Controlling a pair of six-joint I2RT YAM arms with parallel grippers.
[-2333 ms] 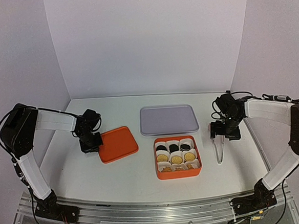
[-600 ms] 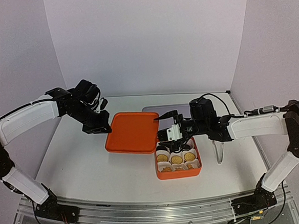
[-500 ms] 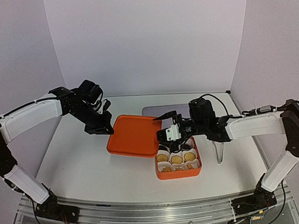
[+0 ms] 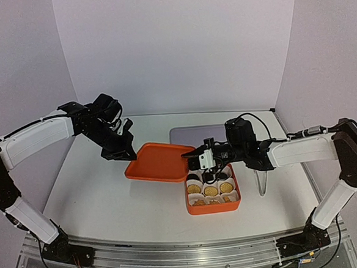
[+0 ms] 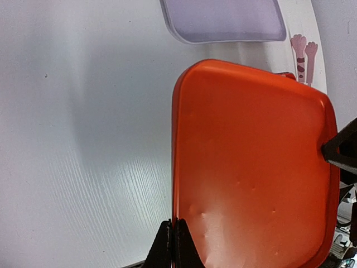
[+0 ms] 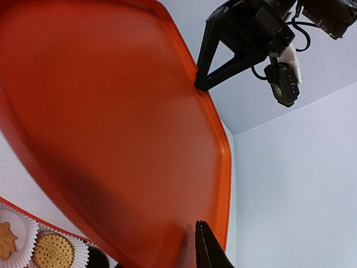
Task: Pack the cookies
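The right pincer [image 4: 197, 159] has just gone from gaping wide to clenched on the near-right rim of the orange lid [image 4: 159, 162]. The lid itself has dropped flatter and lower than it was half a second back. My left pincer [image 4: 126, 154] stays clamped on the opposite rim; its wrist view shows both fingertips pinching the edge with nothing between them but plastic. So I now have the lid carried between two arms, off the bench [image 4: 97, 195], just left of and behind the orange box [image 4: 213, 209] and overlapping its back-left corner. I read that as the filling being finished and the closing step begun; what remains is to slide the lid across and seat it. The cookies [image 4: 211, 190] all sit inside the box, each in a white paper cup [image 6: 53, 254], three rows of three. The golden discs and ridged flower shapes fill the middle and front rows. The black ones are at the back, partly hidden under the right pincer. None looks proud of the box walls, though I can't judge that closely from above. The grey tray [image 4: 187, 133] lies behind, mostly hidden by the lid and arm.
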